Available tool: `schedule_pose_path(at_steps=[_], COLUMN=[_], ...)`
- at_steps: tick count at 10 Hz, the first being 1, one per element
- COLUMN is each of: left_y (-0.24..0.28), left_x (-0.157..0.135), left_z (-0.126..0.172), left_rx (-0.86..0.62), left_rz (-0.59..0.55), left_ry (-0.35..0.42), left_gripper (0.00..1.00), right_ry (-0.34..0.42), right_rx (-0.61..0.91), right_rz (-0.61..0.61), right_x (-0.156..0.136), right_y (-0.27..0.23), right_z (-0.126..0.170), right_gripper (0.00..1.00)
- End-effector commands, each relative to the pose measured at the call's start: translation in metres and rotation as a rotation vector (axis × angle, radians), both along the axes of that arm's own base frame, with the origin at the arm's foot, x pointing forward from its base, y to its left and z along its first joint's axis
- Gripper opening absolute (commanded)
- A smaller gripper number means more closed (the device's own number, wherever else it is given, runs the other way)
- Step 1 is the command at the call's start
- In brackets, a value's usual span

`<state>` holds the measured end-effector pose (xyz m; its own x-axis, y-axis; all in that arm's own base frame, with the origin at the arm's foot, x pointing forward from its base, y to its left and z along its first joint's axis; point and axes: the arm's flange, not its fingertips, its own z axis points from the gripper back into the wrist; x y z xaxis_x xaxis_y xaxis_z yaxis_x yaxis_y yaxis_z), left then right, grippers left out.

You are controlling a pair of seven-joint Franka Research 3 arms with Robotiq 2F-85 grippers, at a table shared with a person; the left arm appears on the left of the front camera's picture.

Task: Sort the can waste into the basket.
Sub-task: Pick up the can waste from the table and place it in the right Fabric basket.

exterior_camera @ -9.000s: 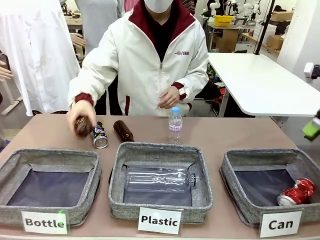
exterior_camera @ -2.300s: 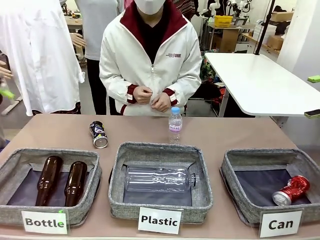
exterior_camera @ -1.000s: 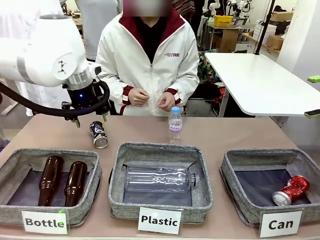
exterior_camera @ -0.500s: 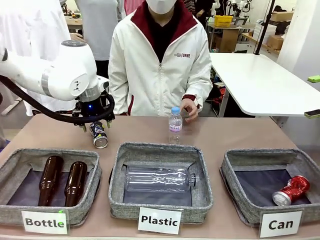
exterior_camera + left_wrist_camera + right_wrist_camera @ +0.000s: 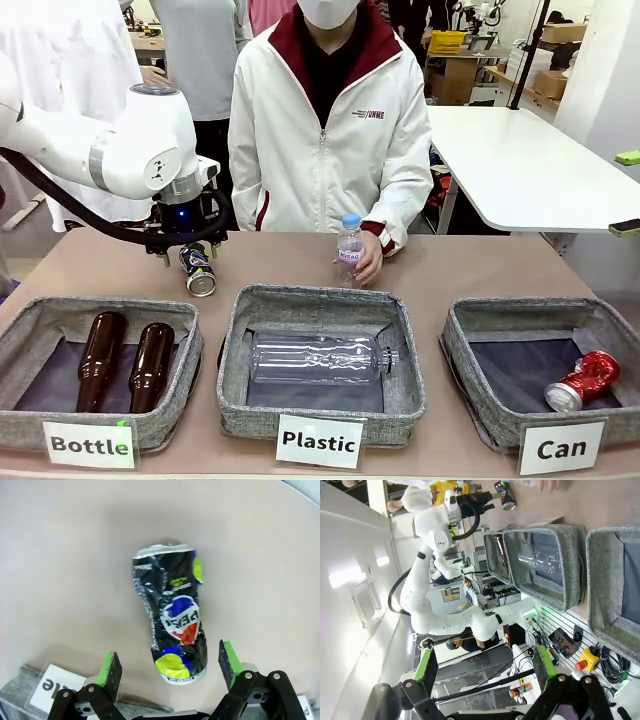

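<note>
The left arm (image 5: 110, 150) reaches in from the left over the far part of the table (image 5: 480, 265), its wrist turned straight down so that the left gripper (image 5: 189, 254) points at the tabletop, low over the dark blue can (image 5: 200, 272). That can lies on its side on the bare table, just behind the far right corner of the basket signed "Bottle" (image 5: 30, 320) and well apart from the basket signed "Can" (image 5: 470, 385). In the left wrist view the green pads (image 5: 111, 669) stand wide apart, one on either side of the can's nearer end, and neither touches it. The crushed red can (image 5: 585, 382) lies inside the basket signed "Can", toward its right side. The right gripper (image 5: 485, 664) is held away from the table with its view rolled sideways, fingers spread with nothing between them. Across the table, the person's hand (image 5: 370, 262) wraps the lower part of a small clear bottle (image 5: 349, 238) that stands upright just behind the basket signed "Plastic" (image 5: 235, 400)
</note>
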<state>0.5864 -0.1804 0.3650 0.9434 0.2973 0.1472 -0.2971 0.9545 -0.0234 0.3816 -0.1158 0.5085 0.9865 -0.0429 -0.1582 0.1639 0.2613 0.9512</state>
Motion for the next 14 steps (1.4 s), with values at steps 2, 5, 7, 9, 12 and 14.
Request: schedule_pose_path(at_steps=[2,5,7,9,12,14], left_y=[-0.007,-0.001,0.003,0.006,0.006,0.007], left_x=[0.009,0.018,0.017,0.018,0.017,0.016], left_z=[-0.006,-0.032,-0.039,-0.038,-0.039,-0.04], left_rx=[-0.013,-0.017,-0.026,-0.022,-0.033,-0.034], left_rz=[0.098,-0.004,-0.002,0.003,-0.007,-0.007], left_ry=[-0.006,0.006,0.022,0.02,0.015,0.015], left_gripper=[1.0,1.0,1.0,0.4,0.35,0.0], right_ry=[-0.017,-0.017,-0.017,-0.017,-0.017,-0.017], right_rx=[0.0,0.0,0.0,0.0,0.0,0.0], right_rz=[0.014,0.014,0.014,0.014,0.014,0.014], right_x=[-0.001,-0.001,-0.001,-0.001,-0.001,-0.001], right_y=[-0.002,-0.002,-0.002,-0.002,-0.002,-0.002], right_z=[0.002,0.002,0.002,0.002,0.002,0.002], right_gripper=[1.0,1.0,1.0,1.0,1.0,1.0])
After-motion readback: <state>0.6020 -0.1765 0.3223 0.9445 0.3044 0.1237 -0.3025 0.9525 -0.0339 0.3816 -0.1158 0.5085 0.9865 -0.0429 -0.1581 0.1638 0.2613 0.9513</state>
